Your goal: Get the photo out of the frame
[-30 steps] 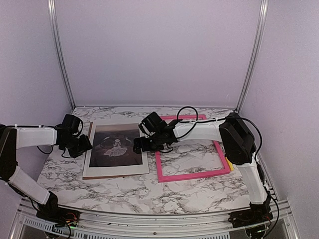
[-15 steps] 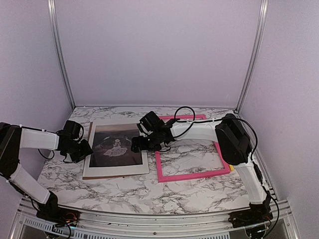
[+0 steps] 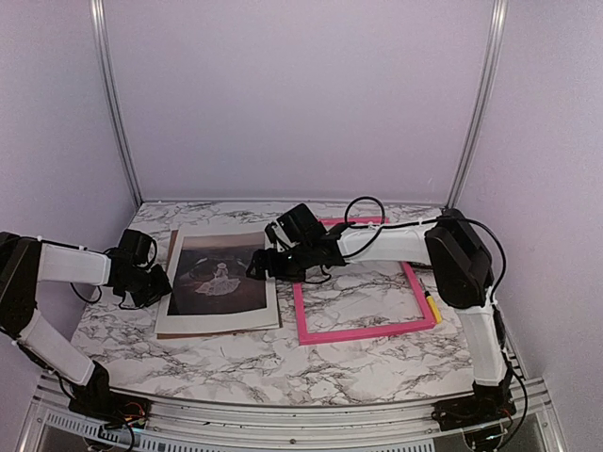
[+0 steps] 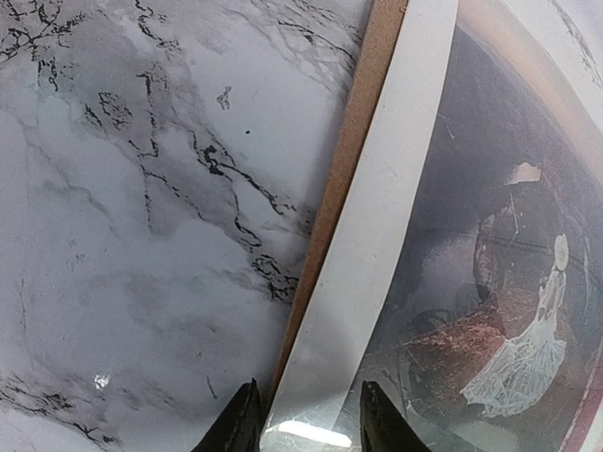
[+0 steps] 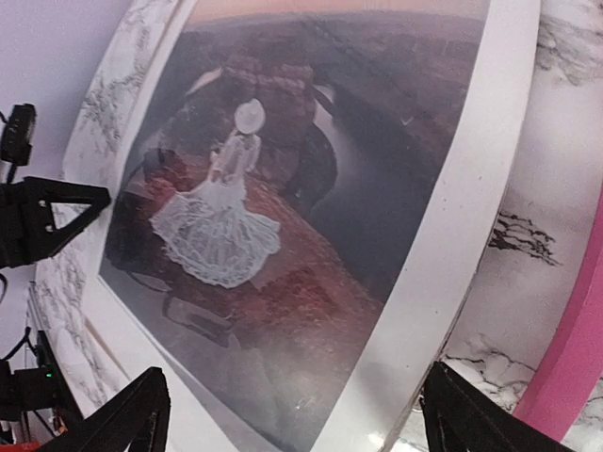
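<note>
Counter (image 3: pixel 377 363): white marble-patterned top with dark grey veining, walled on three sides. Lying directly on it: one brown backing board (image 3: pixel 217 331), flat, left of centre, covered by a white mat sheet (image 3: pixel 226 323) and the photo (image 3: pixel 219 275). One pink frame (image 3: pixel 363 332), flat, just right of the board and apart from it, marble showing through its opening. One small yellow pen-like item (image 3: pixel 432 307) against the frame's right side.
</note>
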Controlling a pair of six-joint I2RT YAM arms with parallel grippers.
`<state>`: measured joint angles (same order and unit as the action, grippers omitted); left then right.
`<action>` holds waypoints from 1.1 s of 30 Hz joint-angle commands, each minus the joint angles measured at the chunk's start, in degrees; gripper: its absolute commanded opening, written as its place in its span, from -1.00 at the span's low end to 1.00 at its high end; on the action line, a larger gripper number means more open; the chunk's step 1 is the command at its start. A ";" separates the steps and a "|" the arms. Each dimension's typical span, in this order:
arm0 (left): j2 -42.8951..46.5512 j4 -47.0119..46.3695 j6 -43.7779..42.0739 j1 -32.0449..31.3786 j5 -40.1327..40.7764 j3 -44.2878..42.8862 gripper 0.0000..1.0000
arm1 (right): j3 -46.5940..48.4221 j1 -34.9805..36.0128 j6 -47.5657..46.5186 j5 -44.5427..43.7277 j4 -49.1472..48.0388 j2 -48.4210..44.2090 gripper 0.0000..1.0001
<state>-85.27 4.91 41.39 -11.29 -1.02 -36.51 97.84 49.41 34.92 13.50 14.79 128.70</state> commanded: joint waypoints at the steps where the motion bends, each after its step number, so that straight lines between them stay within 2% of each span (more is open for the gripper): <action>1: -0.27 0.61 0.05 0.08 -1.18 1.53 -0.29 | -2.75 -0.96 3.37 6.63 -10.37 -5.32 0.81; 10: 0.58 1.06 -0.03 0.12 -1.71 1.53 -0.33 | -6.74 -1.59 9.23 14.08 -19.46 -4.33 0.70; 20: 1.32 1.40 0.07 0.15 -1.80 1.85 -0.33 | -11.94 -2.82 15.72 17.80 -27.83 -3.30 0.43; 23: 1.35 1.51 0.03 0.07 -1.67 1.86 -0.33 | -13.20 -3.07 17.17 18.79 -29.97 -3.12 0.27; 31: 1.38 1.60 0.07 0.11 -1.76 1.88 -0.33 | -17.18 -4.07 23.01 22.49 -38.19 -1.94 -0.36; 33: 1.34 1.61 0.09 0.10 -1.92 1.88 -0.33 | -17.59 -4.14 23.68 22.81 -39.08 -1.73 -0.40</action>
<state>-84.49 4.78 41.36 -11.11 -1.06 -35.75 80.64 45.30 55.55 33.28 -18.59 125.67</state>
